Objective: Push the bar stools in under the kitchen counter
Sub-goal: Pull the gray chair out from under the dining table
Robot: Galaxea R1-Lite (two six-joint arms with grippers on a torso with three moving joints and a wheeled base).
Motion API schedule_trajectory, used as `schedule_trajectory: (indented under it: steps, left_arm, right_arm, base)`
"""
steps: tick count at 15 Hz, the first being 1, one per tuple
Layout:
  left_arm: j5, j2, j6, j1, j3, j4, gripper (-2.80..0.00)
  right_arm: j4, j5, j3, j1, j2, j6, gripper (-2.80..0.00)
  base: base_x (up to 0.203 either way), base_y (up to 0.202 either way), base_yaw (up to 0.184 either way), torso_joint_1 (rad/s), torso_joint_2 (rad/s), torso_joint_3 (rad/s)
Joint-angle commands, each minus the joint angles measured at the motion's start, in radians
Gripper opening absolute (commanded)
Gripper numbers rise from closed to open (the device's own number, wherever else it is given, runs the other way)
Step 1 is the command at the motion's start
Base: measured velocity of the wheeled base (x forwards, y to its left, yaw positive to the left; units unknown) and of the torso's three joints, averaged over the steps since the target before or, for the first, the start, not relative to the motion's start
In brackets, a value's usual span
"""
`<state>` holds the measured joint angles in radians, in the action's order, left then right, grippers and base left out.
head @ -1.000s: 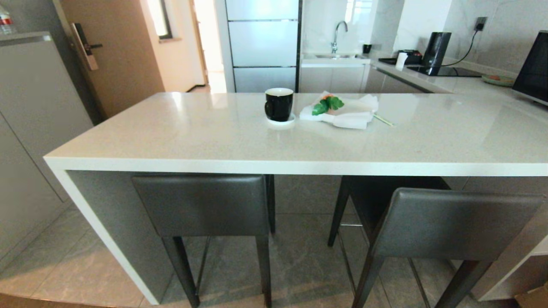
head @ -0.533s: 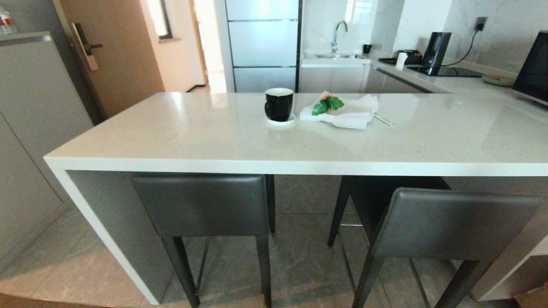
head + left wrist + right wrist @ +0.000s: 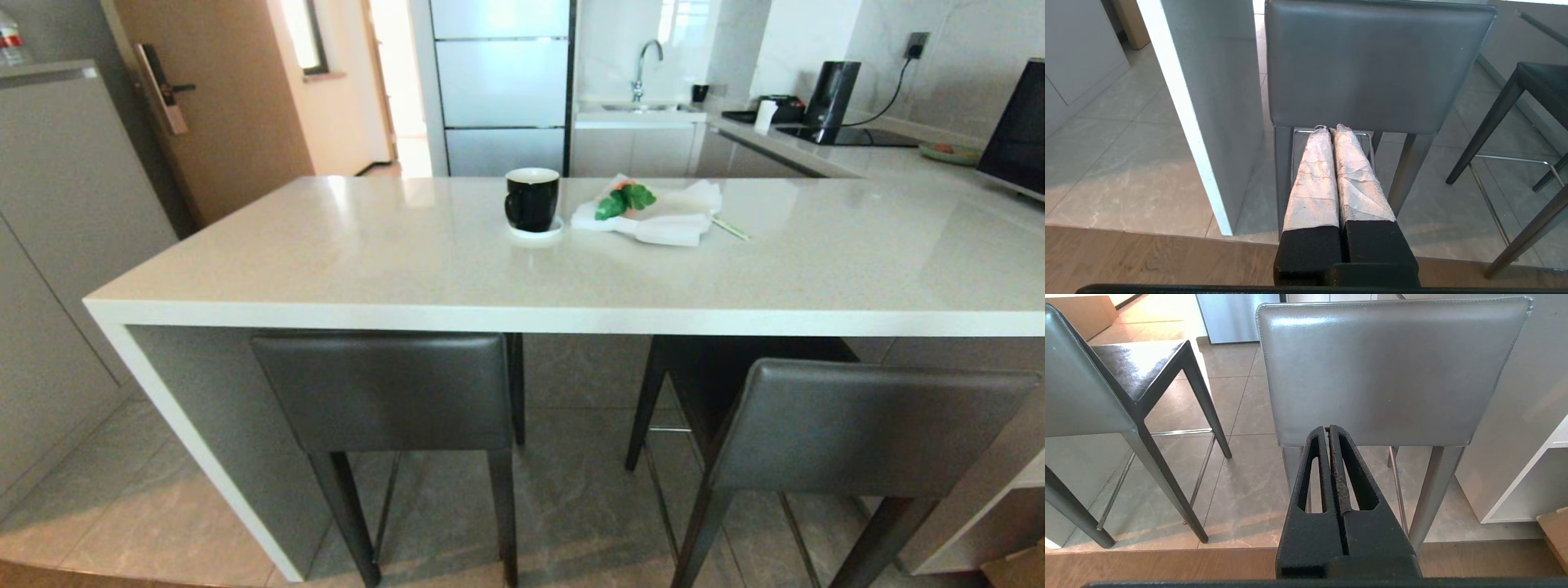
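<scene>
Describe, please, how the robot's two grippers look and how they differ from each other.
The left gripper has two long fingers wrapped in wrinkled white tape above black blocky bases. The right gripper is all black and rough-textured, each tapered finger pierced by a long slot. No cables or markings show.

Grey tile floor (image 3: 571, 506) carries two bar stools (image 3: 392, 392), kitchen counter (image 3: 571, 318).

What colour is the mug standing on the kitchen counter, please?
The mug is black outside with a white inside, seen best in the head view.
</scene>
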<state>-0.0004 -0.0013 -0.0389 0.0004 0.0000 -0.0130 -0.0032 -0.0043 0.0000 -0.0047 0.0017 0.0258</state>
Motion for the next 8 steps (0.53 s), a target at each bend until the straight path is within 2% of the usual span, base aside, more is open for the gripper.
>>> schedule_trajectory:
  steps: [1, 4, 8]
  left_arm:
    - [0.0, 0.001, -0.001, 0.0, 0.003, -0.001, -2.8]
    - [0.0, 0.001, -0.001, 0.0, 0.002, -0.001, -2.8]
    - [-0.001, 0.001, -0.001, -0.002, 0.003, -0.001, -2.8]
  right_arm:
    - [0.0, 0.0, 0.0, 0.0, 0.001, 0.0, -2.8]
    - [-0.001, 0.0, 0.0, 0.0, 0.0, 0.0, -2.8]
    - [-0.001, 0.0, 0.0, 0.0, 0.001, 0.0, -2.8]
  base:
    - [0.0, 0.0, 0.0, 0.0, 0.0, 0.0]
    - [0.0, 0.0, 0.0, -0.06, 0.13, 0.083]
    - [0.0, 0.0, 0.0, -0.172, 0.43, 0.254]
